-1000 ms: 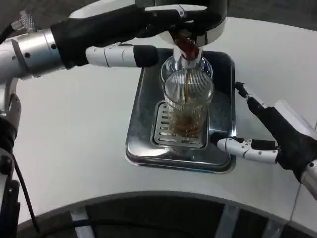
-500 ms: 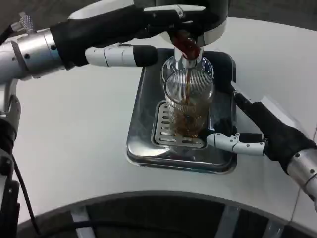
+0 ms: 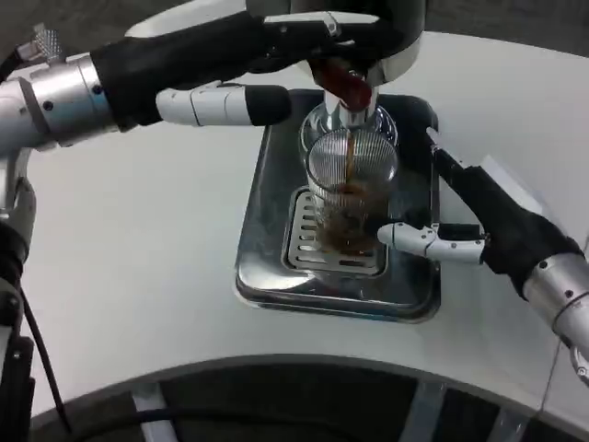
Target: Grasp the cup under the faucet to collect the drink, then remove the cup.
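Head view has the cup (image 3: 351, 198) on the tray (image 3: 267, 267) under the faucet (image 3: 342, 87), filling; left hand (image 3: 262, 78) holds the tap, right hand (image 3: 460, 221) open beside it, so I'd grip low and keep it upright.

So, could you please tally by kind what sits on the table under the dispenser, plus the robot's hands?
Ribbed glass cup: 1
Metal drip tray: 1
Slotted grate: 1
Robot hands: 2, left hand and right hand
Total: 5
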